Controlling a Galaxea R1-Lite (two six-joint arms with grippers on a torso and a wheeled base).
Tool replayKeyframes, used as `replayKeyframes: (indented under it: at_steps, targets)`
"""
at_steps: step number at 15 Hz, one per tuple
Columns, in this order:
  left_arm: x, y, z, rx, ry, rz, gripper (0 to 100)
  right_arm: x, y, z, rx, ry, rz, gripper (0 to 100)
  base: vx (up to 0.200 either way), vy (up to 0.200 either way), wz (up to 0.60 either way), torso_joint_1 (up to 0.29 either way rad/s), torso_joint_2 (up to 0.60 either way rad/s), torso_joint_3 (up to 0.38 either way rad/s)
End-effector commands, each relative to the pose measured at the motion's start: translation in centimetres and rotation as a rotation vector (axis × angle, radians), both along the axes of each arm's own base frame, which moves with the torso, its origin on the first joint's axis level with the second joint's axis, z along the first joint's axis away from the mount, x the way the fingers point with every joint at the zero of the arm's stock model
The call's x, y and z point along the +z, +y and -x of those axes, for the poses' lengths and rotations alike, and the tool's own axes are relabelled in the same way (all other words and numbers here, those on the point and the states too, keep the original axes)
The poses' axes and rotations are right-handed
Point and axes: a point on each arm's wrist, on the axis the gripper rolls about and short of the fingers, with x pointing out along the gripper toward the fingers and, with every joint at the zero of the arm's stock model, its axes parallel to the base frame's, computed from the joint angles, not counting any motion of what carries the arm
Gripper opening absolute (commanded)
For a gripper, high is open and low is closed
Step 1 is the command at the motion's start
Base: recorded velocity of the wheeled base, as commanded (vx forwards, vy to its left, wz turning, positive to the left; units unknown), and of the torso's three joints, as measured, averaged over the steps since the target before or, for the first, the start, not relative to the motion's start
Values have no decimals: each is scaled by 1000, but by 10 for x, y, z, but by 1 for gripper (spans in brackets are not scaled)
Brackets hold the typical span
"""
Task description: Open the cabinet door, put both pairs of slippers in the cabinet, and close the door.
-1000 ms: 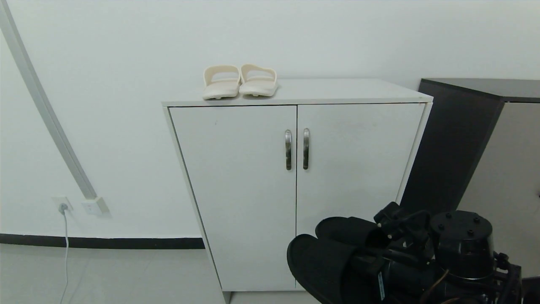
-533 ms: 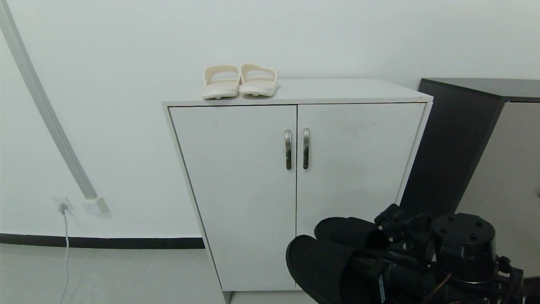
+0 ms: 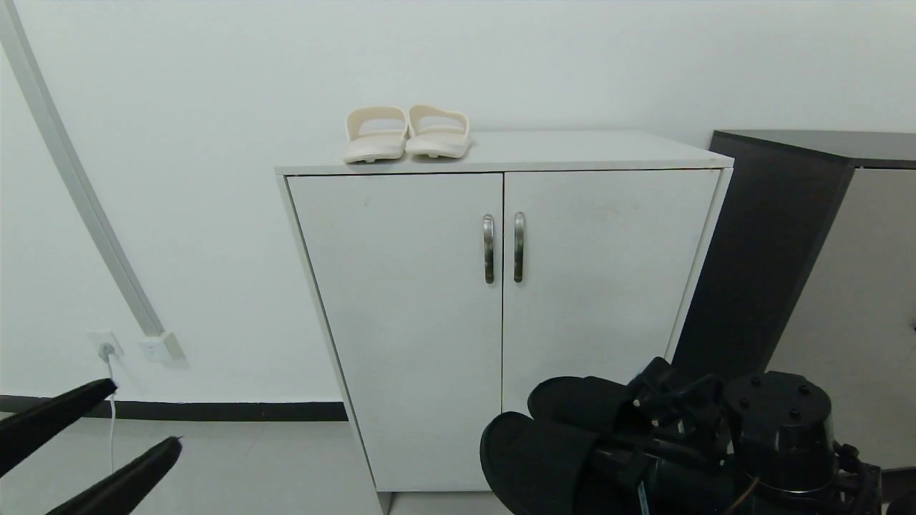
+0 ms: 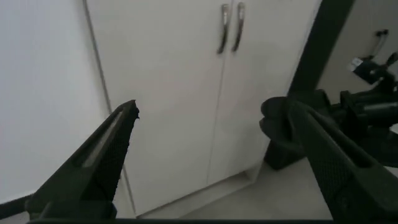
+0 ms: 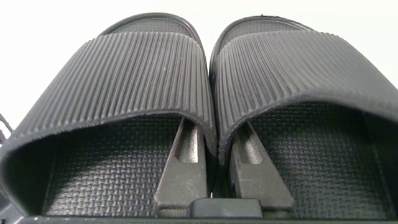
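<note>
Head view: white cabinet (image 3: 401, 322) against the wall, both doors shut, the two metal handles (image 3: 504, 247) side by side in the middle. The beige slippers (image 3: 406, 136) sit as a pair on top of it, toward its left end, touching each other. Low on the right, the black slippers (image 3: 565, 436) are up off the floor on the end of the right arm, in front of the bottom of the right door, toes pointing left. The left gripper (image 3: 143, 415) pokes in at the bottom-left corner with its two fingers spread wide and nothing between them, well away from the cabinet. A dark cabinet (image 3: 773, 250) stands just right of the white one, and there's a wall outlet (image 3: 106, 350) with a cable plugged in on the left.

Left wrist view: same story, fingers wide apart and holding nothing. Between them you can see the closed doors and handles, with the black pair off to one side near the cabinet's foot.

Right wrist view: the right gripper (image 5: 214, 149) has one finger tucked under the strap of each black slipper, pinching their inner walls together, so it's holding both at once, side by side.
</note>
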Motion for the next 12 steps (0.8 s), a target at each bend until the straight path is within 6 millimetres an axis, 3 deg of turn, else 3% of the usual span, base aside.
replayKeyframes:
  at_steps: [1,6,10,12]
  targets:
    - [6,-22,-47,-190,91,14,100,-3,1,0,2,9,7,0,0,0,0,0,0,0]
    - [48,-77,-105,-399,66,14,100,-2,3,2,11,7,3,0,0,0,0,0,0,0]
    - [62,-129,-154,-493,86,48,100,-4,1,3,9,16,12,0,0,0,0,0,0,0]
    - [63,-147,-167,-528,75,52,100,-5,1,3,7,15,14,0,0,0,0,0,0,0]
